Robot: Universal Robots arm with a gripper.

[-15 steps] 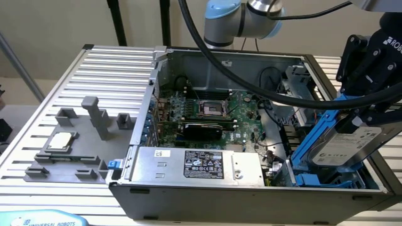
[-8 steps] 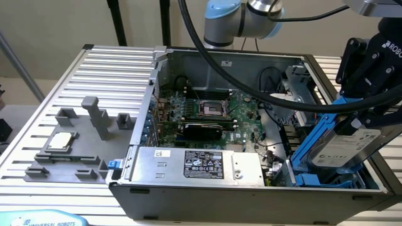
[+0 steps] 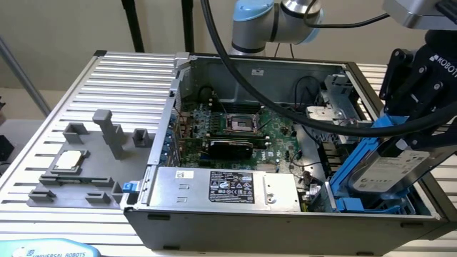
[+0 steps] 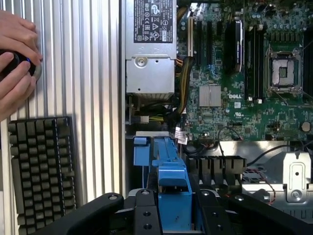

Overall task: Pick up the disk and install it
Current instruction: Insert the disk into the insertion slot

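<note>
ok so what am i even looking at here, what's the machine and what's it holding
It is a robot arm with a black gripper at its end. One picture comes from a camera standing off to the side; the other from a camera on the arm's wrist. On the ribbed metal table sits an open computer case, and beside it a grey holder with a small square chip. The gripper is shut on the disk, a silver drive in a blue frame, tilted at one end of the case. The wrist picture also shows a person's hand and a keyboard.
</note>
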